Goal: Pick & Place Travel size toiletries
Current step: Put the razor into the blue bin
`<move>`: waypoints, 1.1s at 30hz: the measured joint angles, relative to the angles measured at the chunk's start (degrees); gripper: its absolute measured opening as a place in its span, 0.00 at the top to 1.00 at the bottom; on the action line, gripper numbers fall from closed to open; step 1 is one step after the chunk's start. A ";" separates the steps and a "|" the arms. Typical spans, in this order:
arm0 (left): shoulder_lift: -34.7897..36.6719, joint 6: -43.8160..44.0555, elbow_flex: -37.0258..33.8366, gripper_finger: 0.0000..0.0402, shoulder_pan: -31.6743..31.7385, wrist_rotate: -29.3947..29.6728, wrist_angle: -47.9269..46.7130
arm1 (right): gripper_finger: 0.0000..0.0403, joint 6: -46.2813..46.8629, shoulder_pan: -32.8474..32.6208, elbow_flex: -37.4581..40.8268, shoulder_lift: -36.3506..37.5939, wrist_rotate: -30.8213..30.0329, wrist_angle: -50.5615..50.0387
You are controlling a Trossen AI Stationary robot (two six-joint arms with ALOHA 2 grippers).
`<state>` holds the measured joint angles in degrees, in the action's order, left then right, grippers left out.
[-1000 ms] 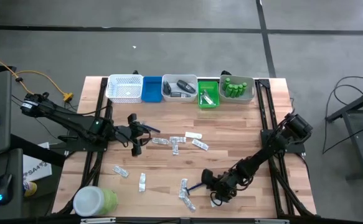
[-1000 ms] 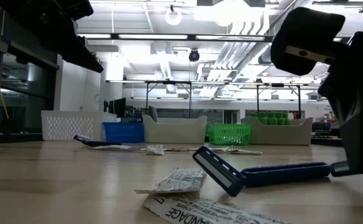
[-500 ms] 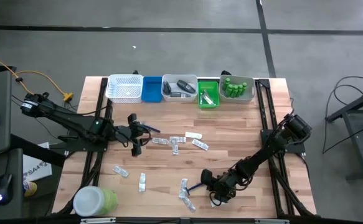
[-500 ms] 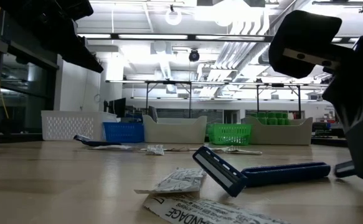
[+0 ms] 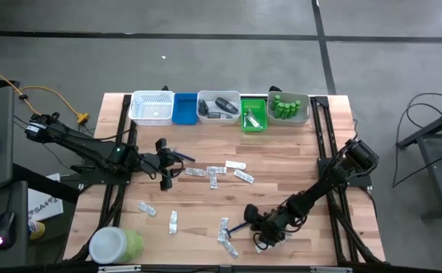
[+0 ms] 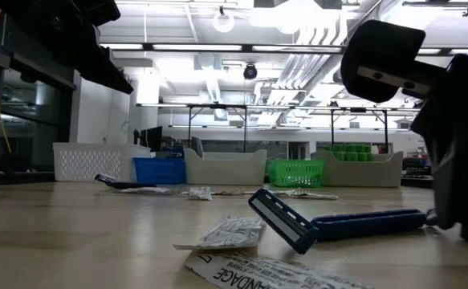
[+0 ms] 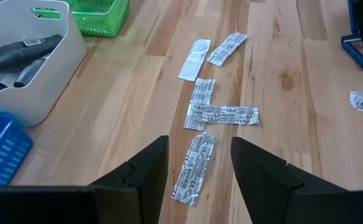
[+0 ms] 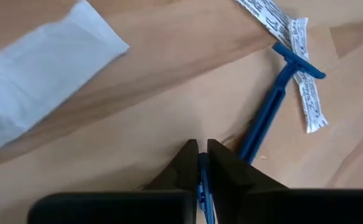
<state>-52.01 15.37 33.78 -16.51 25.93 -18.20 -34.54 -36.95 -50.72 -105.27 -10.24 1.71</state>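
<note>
A blue razor (image 5: 239,226) lies on the wood table near the front edge, its head (image 6: 282,222) down on the table beside a sachet (image 6: 232,234). My right gripper (image 8: 202,149) is shut beside the razor's handle end; it also shows in the high view (image 5: 257,229). My left gripper (image 7: 200,163) is open and empty, hovering over several flat sachets (image 7: 221,115) at the table's middle left (image 5: 167,168). A second razor (image 5: 184,158) lies by it. More sachets (image 5: 146,208) lie scattered toward the front. The free end of the razor's handle (image 8: 203,180) lies outside my right gripper's two closed fingers. The fingers come slanting down from the table's right, roughly along the handle. The razor's head (image 8: 297,60) rests on the table, and the handle (image 6: 370,220) lies low, nearly level.
A row of trays stands along the far edge: white basket (image 5: 152,108), blue tray (image 5: 184,108), white tray with dark grey pieces (image 5: 218,108), green tray (image 5: 253,114), tray of green bottles (image 5: 289,108). A big green jar with a white lid (image 5: 116,245) lies at the front left corner.
My right gripper has shifted a little toward the table's left, closing in on the razor's handle end. The razor has stayed where it was.
</note>
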 joint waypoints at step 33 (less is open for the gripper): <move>-11.07 -11.71 -0.06 0.57 0.00 -3.78 19.80 | 0.98 8.75 15.00 -0.02 17.66 -14.00 17.65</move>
<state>-63.08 3.66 33.72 -16.51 22.15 1.61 -25.79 -21.95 -50.74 -87.61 -24.24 19.35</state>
